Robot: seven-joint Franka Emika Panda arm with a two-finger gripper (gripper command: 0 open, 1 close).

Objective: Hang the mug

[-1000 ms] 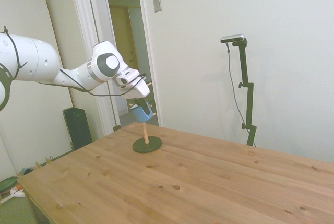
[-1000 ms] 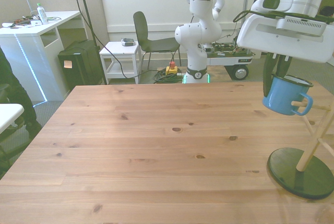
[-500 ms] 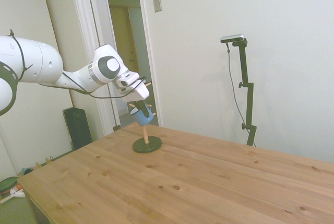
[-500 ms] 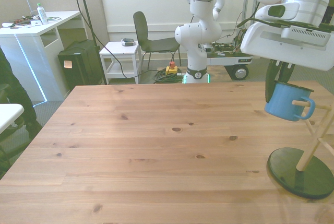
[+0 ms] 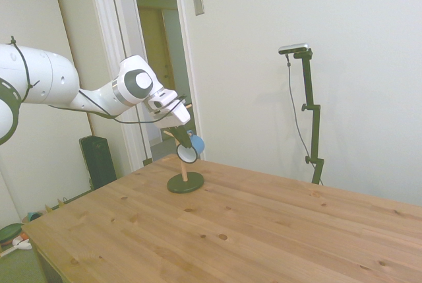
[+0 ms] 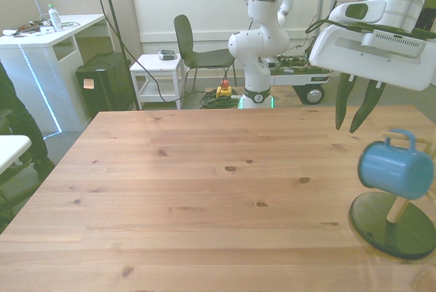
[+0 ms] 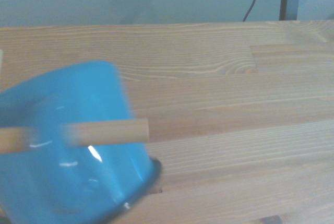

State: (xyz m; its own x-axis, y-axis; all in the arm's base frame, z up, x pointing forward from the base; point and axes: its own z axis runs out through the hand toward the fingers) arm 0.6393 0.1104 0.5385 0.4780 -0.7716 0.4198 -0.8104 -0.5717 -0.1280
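Note:
The light-blue mug (image 6: 397,169) hangs by its handle on a wooden peg (image 6: 397,136) of the mug rack, whose dark round base (image 6: 391,228) sits at the front view's right. The mug lies tipped on its side. In the side view its white inside faces the camera, mug (image 5: 190,148) above the rack base (image 5: 185,183). My gripper (image 6: 347,126) is open, above the mug and toward the front view's left of it, apart from it, with nothing between the fingers. From the side, the gripper (image 5: 177,131) sits just up-left of the mug. The wrist view shows the blurred mug (image 7: 68,182) with the peg (image 7: 112,131) crossing it.
Past the table's far edge stand a second white robot (image 6: 259,40), a dark chair (image 6: 194,50), a small white cart (image 6: 159,74) and a white desk (image 6: 48,37). A person's dark sleeve (image 6: 12,118) shows at the front view's left edge.
The gripper has opened and let go of the mug. The mug dropped onto the peg and swung over on its side. The gripper has moved slightly down.

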